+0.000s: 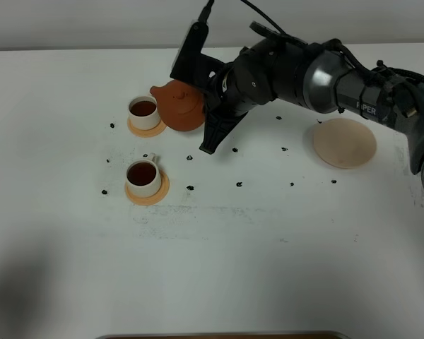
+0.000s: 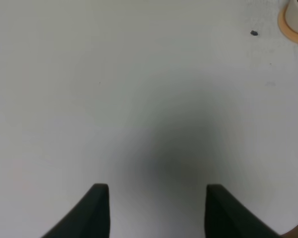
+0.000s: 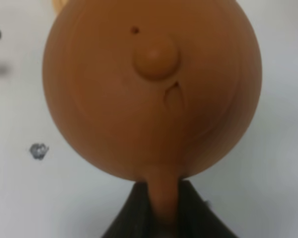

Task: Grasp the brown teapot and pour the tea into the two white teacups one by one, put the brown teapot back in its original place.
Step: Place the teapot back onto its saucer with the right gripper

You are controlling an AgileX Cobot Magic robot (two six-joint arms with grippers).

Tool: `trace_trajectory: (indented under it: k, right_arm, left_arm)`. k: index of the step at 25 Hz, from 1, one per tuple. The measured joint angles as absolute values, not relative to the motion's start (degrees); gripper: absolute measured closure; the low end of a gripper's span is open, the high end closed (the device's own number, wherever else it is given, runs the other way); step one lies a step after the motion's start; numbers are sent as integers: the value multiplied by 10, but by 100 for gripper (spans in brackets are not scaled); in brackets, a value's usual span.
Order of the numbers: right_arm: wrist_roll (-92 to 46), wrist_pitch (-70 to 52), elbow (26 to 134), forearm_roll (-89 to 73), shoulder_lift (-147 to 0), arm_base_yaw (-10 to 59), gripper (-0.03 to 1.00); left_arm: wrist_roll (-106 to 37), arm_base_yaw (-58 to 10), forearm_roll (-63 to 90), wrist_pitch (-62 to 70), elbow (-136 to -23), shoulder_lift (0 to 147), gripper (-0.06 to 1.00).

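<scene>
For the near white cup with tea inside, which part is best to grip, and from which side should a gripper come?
Best to grip the near white teacup across its upright wall, coming straight down from above with the jaws on either side of the rim. Its small handle looks too tiny to pinch, and the cup stands on an orange coaster full of tea, so it should probably stay level.

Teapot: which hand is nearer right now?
Right. The right hand is clamped on the handle of the teapot, tilting it beside the far cup. The left hand hangs open over bare table, teapot absent from its view.
</scene>
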State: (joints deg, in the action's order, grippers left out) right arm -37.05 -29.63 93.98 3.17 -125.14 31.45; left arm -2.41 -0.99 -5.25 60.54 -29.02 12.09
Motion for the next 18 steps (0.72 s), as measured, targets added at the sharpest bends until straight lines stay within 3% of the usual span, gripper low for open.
trace_trajectory:
  k: [8,18]
  right_arm:
    - [-370,-254,909,-6,-1273,307,85]
    - [-370,-286,885,-23,-1244,302,85]
  left_arm:
    - [-24,-10,-53,605,-290,121,49]
    - [-24,-10,-53,605,-290,121,49]
